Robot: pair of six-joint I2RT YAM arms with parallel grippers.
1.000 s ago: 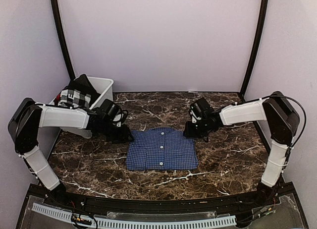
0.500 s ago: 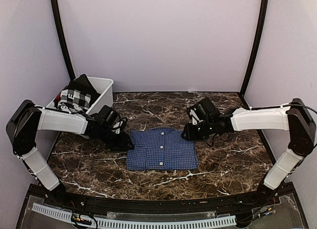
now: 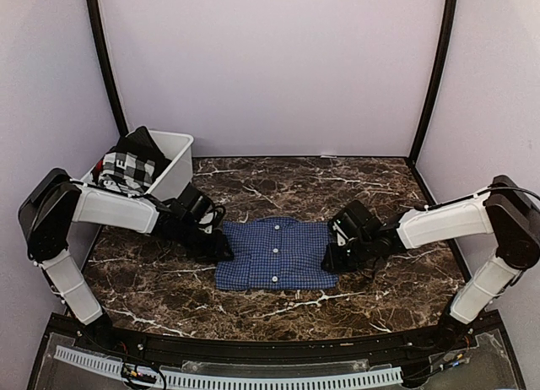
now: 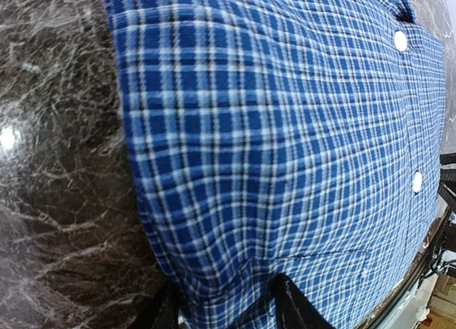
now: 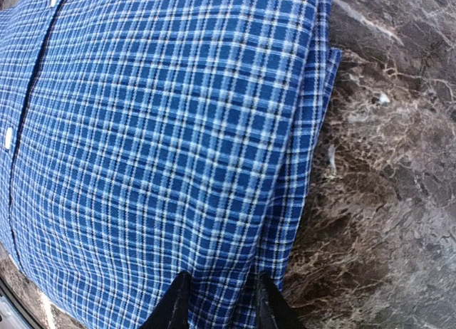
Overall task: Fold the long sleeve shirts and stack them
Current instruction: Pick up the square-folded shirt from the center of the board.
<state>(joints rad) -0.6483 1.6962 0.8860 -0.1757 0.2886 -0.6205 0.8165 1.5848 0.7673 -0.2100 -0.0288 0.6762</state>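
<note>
A blue checked long sleeve shirt (image 3: 274, 268) lies folded into a neat rectangle at the middle of a dark marble tabletop (image 3: 380, 187). A line of white buttons (image 3: 275, 252) runs far to near down its centre. The folded shape is a little wider left to right than it is deep.

The left claw (image 3: 221, 248) sits at the shirt's left edge, about halfway along. The right claw (image 3: 331, 259) sits at the right edge, closer to the near corner. Each arm is at its own side, so the shirt lies straight inward from both, between them.

In the left wrist view, the dark fingers (image 4: 292, 304) stand partly apart with the cloth edge filling the gap. The right wrist view shows its fingers (image 5: 267, 304) the same way. Neither claw is actually pinching the cloth.

At the far left, a white bin (image 3: 179, 158) holds black and white checked cloth (image 3: 126, 166).

We judge any lift would need both sides to rise together.
</note>
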